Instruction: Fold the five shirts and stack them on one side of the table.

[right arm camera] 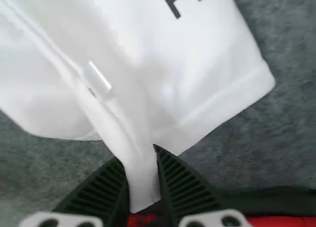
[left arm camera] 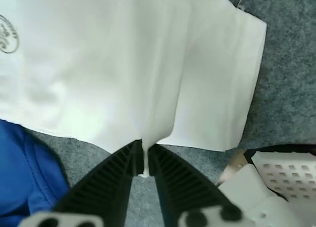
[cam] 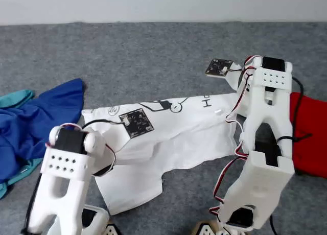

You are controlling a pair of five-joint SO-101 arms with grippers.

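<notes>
Surface: a grey, felt-like table (cam: 153, 51) below a pale wall. The nap looks grippy, so expect cloth to drag on it, not glide.
White shirt (cam: 173, 133): thin, limp knit with black print, rumpled. It spreads flat ahead of both your grippers.
Left gripper (left arm camera: 142, 163): nearly closed, pinching a narrow ridge of the shirt's edge right at the tips.
Right gripper (right arm camera: 143, 177): clamped on a thicker pleat by the lettered end. You probably have several layers, though the fold hides the count.
Blue shirt (cam: 36, 117): smooth, heaped just beside your left gripper, over a teal shirt (cam: 15, 98).
Red shirt (cam: 309, 133): bunched just to the right of your right gripper.
Risk, slip: the left pinch is shallow, so a hard pull could strip the cloth out.
Risk, skew: uneven lifts would twist the fold.
Risk, snag: a low sweep could catch the blue heap or the red one.
</notes>
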